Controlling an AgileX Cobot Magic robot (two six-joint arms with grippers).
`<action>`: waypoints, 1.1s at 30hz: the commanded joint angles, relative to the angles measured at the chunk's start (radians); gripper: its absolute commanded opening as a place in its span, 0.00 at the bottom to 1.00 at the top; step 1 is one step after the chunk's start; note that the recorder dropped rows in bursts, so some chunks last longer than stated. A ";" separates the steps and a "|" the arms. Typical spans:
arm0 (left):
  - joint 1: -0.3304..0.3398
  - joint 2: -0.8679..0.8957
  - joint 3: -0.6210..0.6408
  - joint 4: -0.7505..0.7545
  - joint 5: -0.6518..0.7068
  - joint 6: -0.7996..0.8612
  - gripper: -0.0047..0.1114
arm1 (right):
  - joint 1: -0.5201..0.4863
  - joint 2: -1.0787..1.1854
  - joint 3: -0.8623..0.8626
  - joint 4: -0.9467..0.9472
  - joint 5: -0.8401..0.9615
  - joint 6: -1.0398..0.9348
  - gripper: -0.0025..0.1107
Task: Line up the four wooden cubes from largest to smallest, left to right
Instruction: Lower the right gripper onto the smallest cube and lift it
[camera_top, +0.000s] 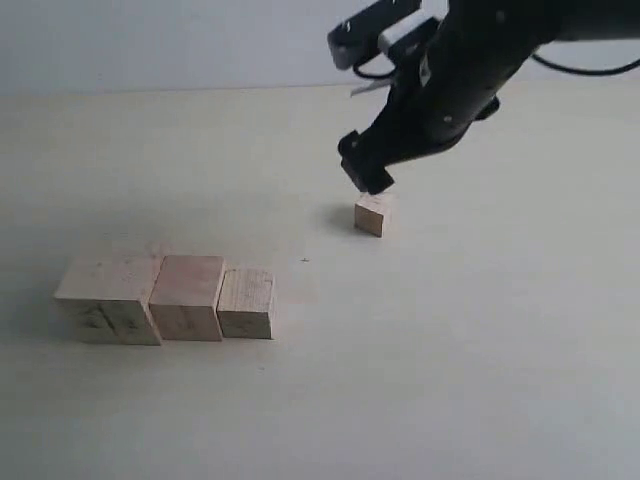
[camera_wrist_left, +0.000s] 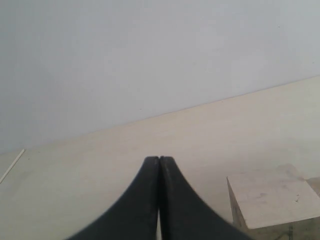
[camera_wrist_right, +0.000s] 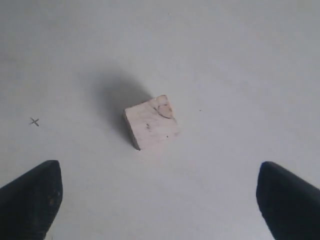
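Three wooden cubes stand side by side at the front left of the table: the largest (camera_top: 110, 298) with dark grain marks, a middle one (camera_top: 187, 297), and a smaller one (camera_top: 246, 302). The smallest cube (camera_top: 371, 214) lies apart, further back and to the right. My right gripper (camera_top: 366, 175) hovers just above it, open and holding nothing. In the right wrist view the small cube (camera_wrist_right: 151, 122) sits on the table beyond the wide-spread fingertips (camera_wrist_right: 30, 197). The left gripper (camera_wrist_left: 159, 161) is shut and empty, with a cube (camera_wrist_left: 272, 202) beside it.
The pale table surface (camera_top: 450, 350) stretches around the cubes. A small pencilled cross (camera_wrist_right: 34, 121) marks the table near the smallest cube. A pale wall rises behind the table's far edge (camera_wrist_left: 150, 117).
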 joint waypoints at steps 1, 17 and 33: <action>0.002 -0.007 0.000 -0.004 -0.004 -0.005 0.04 | -0.003 0.104 0.005 -0.009 -0.105 0.010 0.90; 0.002 -0.007 0.000 -0.004 -0.004 -0.005 0.04 | -0.032 0.262 0.003 -0.084 -0.177 0.010 0.27; 0.002 -0.007 0.000 -0.004 -0.004 -0.005 0.04 | -0.030 -0.064 0.005 -0.048 -0.043 -0.014 0.03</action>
